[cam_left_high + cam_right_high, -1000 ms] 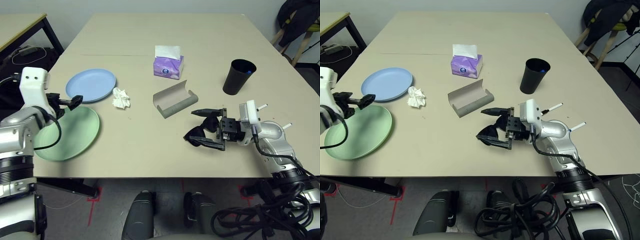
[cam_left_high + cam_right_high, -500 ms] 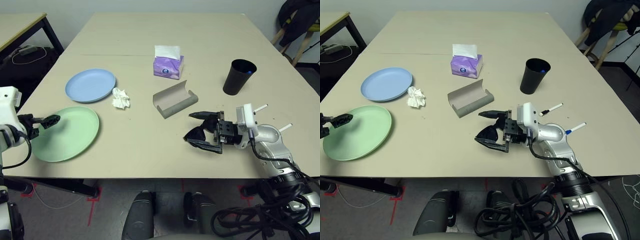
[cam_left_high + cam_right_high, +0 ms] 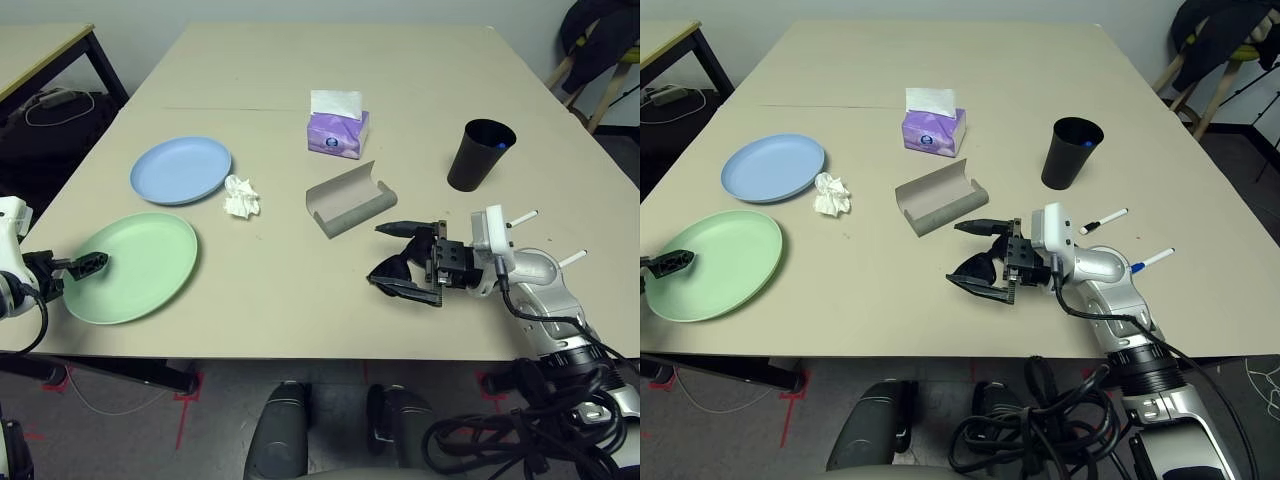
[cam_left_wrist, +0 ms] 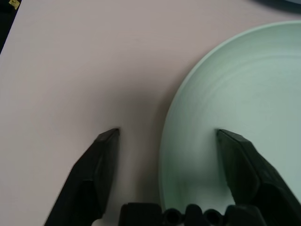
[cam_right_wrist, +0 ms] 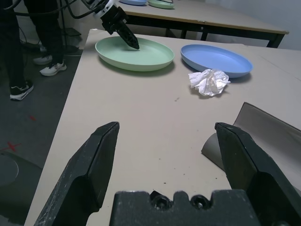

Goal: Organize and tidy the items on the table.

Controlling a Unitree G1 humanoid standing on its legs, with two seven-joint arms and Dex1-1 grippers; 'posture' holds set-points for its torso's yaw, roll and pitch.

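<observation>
Black left fingers [image 4: 164, 141] stand apart astride the smooth green plate's [image 4: 235, 103] rim — right fingers [image 5: 167, 150] spread wide.

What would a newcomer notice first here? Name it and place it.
The left gripper, open astride the green plate's outer rim at the table's left edge. Then the right gripper, open beside the sunglasses near the front edge, with the grey case lying open just behind.

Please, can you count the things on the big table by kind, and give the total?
Plates: 2, blue and green
Crumpled tissue: 1
Tissue box: 1
Glasses case: 1
Sunglasses: 1
Cup: 1
Pens: 2
Total: 9
</observation>
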